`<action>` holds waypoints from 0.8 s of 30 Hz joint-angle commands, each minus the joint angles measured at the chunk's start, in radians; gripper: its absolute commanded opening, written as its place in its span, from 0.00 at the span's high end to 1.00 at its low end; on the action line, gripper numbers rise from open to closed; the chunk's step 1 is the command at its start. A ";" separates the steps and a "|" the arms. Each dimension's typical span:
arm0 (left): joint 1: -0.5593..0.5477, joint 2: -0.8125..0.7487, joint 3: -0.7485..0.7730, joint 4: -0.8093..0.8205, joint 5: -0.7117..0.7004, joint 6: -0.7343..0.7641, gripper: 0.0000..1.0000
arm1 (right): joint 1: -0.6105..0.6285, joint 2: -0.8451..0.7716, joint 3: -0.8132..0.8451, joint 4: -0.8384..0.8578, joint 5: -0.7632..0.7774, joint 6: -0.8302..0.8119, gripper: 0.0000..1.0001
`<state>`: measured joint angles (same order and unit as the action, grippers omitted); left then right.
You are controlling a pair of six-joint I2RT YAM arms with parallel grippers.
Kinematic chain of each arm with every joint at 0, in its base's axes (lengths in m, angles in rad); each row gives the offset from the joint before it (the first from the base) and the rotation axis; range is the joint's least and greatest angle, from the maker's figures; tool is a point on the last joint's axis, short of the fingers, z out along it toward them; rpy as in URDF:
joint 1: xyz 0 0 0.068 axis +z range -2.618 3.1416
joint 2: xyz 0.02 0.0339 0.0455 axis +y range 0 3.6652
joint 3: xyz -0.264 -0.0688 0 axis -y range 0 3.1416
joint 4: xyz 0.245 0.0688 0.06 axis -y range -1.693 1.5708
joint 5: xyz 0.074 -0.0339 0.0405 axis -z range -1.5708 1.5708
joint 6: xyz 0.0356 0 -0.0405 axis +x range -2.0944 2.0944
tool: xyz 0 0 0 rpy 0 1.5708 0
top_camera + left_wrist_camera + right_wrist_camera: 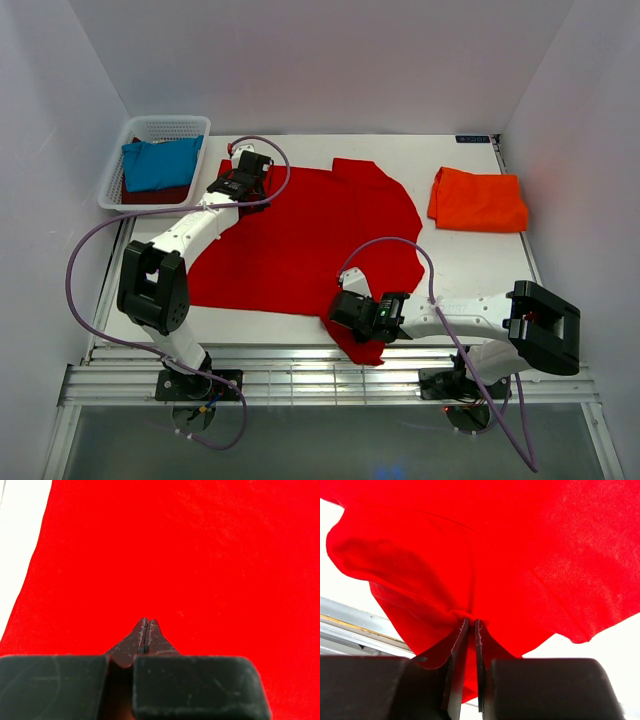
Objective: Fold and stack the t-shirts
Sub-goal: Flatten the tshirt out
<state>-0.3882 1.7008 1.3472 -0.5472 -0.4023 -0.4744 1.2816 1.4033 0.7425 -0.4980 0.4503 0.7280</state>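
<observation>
A bright red t-shirt (300, 240) lies spread over the middle of the white table, one corner hanging over the near edge. My left gripper (238, 186) is at the shirt's far left edge. In the left wrist view it (145, 621) is shut, tips above the red cloth (200, 555), nothing visibly between them. My right gripper (342, 310) is at the near edge. A bunched fold of red cloth (545, 555) is pinched at its tips (471, 622), the jaws a hair apart. An orange-red t-shirt (478, 200) lies folded at the far right.
A white mesh basket (165, 125) at the far left holds a teal-blue t-shirt (160, 163) on top of a dark maroon one (150, 193). A metal rail (300, 385) runs along the near table edge. White walls enclose the table on three sides.
</observation>
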 commanded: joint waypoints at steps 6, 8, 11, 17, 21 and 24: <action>0.000 -0.038 -0.005 -0.005 0.014 0.003 1.00 | 0.010 -0.004 0.032 -0.033 0.016 0.022 0.80; 0.000 -0.038 -0.006 -0.005 0.014 0.003 1.00 | 0.013 -0.010 0.034 -0.039 0.021 0.024 0.80; 0.000 -0.038 -0.005 -0.005 0.014 0.002 1.00 | 0.018 -0.017 0.038 -0.042 0.019 0.024 0.86; 0.000 -0.035 -0.008 -0.005 0.022 0.002 1.00 | 0.036 -0.021 0.076 -0.082 0.041 0.030 0.87; 0.000 -0.029 -0.006 -0.005 0.023 0.002 1.00 | 0.048 -0.023 0.103 -0.103 0.048 0.030 0.88; 0.000 -0.027 -0.006 -0.007 0.025 0.002 1.00 | 0.061 -0.021 0.124 -0.119 0.051 0.028 0.89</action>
<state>-0.3882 1.7008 1.3472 -0.5495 -0.3832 -0.4747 1.3262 1.4017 0.8165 -0.5797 0.4690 0.7341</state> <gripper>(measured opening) 0.022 0.114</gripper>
